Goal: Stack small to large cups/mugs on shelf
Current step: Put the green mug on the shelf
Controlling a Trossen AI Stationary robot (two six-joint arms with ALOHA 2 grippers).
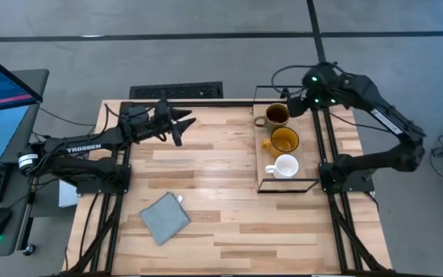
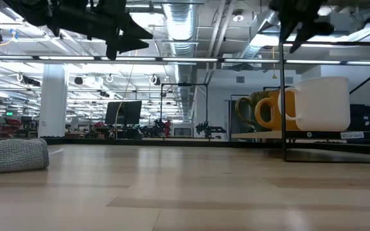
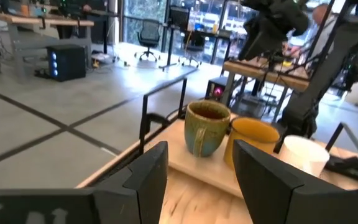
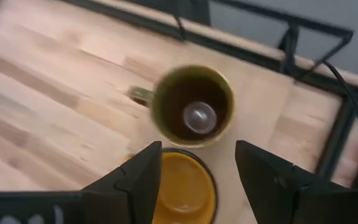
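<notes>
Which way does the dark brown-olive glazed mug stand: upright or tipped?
Upright: the dark brown-olive glazed mug shows its round open mouth to the overhead cameras.

White mug [image 1: 285,166], amber-yellow glossy mug [image 1: 284,140], olive-brown mug [image 1: 275,115] with dark inside, on light wood shelf [image 1: 261,150] with black wire frame. Grey-blue cloth [image 1: 164,218]. Pale striped wood worktop [image 1: 206,192]. Both tools black.

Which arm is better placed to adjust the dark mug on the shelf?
Right. The right gripper hangs open above the dark mug on the shelf; the left gripper is off over the table.
</notes>
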